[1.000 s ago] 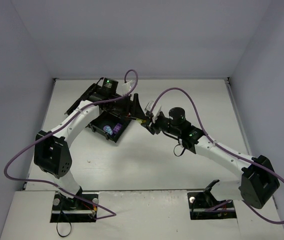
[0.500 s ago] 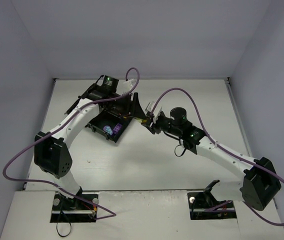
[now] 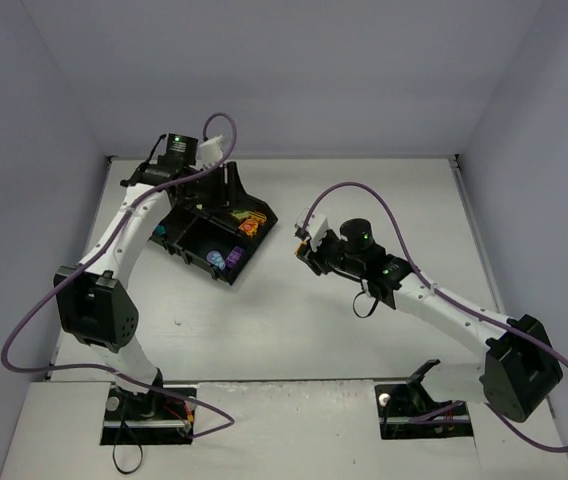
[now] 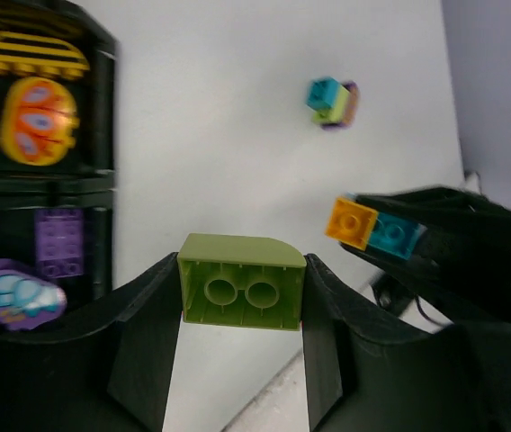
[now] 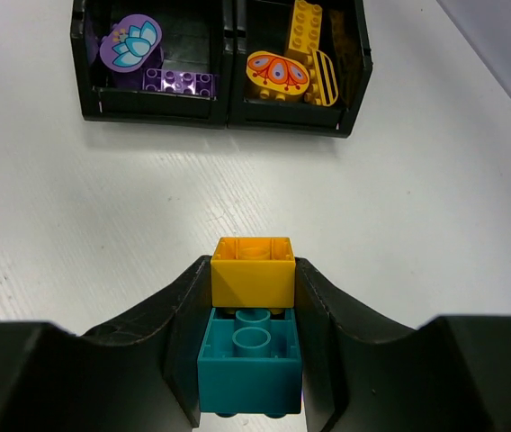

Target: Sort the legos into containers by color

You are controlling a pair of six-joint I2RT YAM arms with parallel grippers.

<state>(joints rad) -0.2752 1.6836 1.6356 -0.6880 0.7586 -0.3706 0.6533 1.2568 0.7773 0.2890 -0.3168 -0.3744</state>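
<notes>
My left gripper is shut on a lime green brick, held above the black tray. In the top view the left gripper hangs over the tray's far edge. My right gripper is shut on an orange-yellow brick stacked on a teal-blue brick, off the tray's right corner. The tray's compartments hold purple bricks and orange-yellow bricks. A small teal, lime and purple stack lies on the table.
A purple flower piece lies with the purple bricks and an orange oval piece with the orange-yellow ones. A small teal thing sits at the tray's left edge. Grey walls enclose the white table on three sides.
My left gripper has drawn away from the right gripper, back and to the left over the tray's far side, with the lime green brick. The right gripper stayed nearly in place.
</notes>
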